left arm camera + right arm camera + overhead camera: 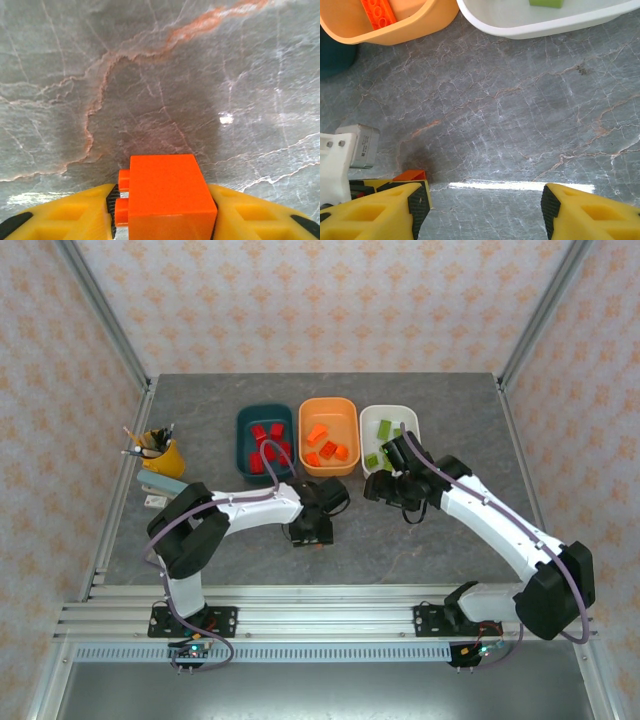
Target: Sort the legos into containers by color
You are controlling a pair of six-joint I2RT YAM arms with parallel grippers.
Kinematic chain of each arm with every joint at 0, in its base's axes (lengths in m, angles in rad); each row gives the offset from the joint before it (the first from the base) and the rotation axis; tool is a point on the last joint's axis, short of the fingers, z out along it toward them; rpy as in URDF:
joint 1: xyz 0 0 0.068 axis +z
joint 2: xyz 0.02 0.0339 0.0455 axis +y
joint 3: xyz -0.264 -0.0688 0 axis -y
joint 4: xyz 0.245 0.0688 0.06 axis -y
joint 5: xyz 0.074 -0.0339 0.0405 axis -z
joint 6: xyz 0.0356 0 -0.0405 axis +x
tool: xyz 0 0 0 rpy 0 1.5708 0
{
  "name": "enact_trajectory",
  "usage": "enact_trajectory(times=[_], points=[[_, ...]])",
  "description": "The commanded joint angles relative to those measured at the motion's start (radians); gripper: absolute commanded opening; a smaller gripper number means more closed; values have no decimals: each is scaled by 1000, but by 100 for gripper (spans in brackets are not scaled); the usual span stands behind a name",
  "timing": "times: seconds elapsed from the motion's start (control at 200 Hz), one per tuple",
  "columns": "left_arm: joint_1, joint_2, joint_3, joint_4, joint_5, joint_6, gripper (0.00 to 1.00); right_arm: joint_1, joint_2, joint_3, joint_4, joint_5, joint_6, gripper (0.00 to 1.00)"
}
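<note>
Orange studded plastic lego brick (pixel 167 187) sits clamped in the left gripper (pixel 162 225), low over the grey marble counter (pixel 150 75), its arm (pixel 250 508) folded across toward the middle. The right gripper (pixel 485 210) hangs wide apart, empty, near the white plastic tub (pixel 545 25).

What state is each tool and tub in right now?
Left tool: shut on orange lego.
Right tool: open, empty.
Teal tub: holds red legos.
Orange tub: holds orange legos.
White tub: holds green legos.
Yellow cup: upright, holding pencils.
</note>
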Motion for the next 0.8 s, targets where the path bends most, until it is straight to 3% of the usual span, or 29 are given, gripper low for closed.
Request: enact_trajectory(times=[0.0,0.18,0.48,0.796], points=[[-4,19,39,-40,-61,49,44,7,-18,-8,3,20,14,65],[-4,28,45,-41,-85,80,25,9,-26,-6,-2,18,12,64],[18,-19,232,-180,-154,131,24,13,-89,5,9,15,1,63],[184,78,592,-241,-125,212,23,13,-211,-29,254,37,66,63]])
